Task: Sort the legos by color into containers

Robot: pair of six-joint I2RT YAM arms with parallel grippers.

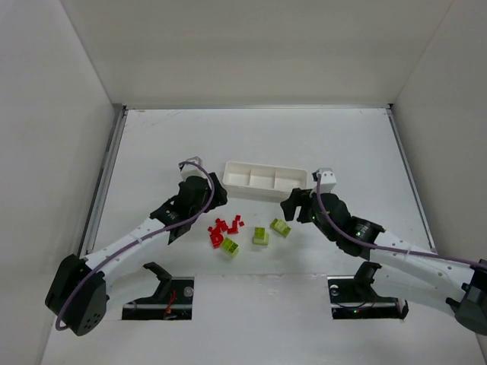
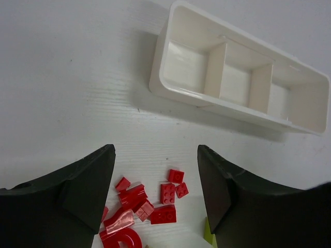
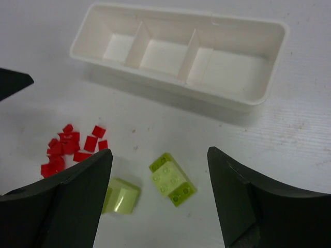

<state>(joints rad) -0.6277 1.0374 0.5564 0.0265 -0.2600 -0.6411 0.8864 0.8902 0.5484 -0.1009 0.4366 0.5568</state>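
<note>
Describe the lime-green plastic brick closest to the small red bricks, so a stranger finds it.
Find the long white three-compartment plastic tray at mid-table. In front of it lie a heap of small red bricks and three lime-green bricks in a slanted row. Yours is the leftmost green one, lowest in the top view, right beside the heap.

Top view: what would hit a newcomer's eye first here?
The red bricks, a tight bright cluster on the white table, with three lime-green bricks loose beside them. Behind, the white tray has all three compartments bare. The left claw hangs open over the reds, the right claw over the greens.
</note>
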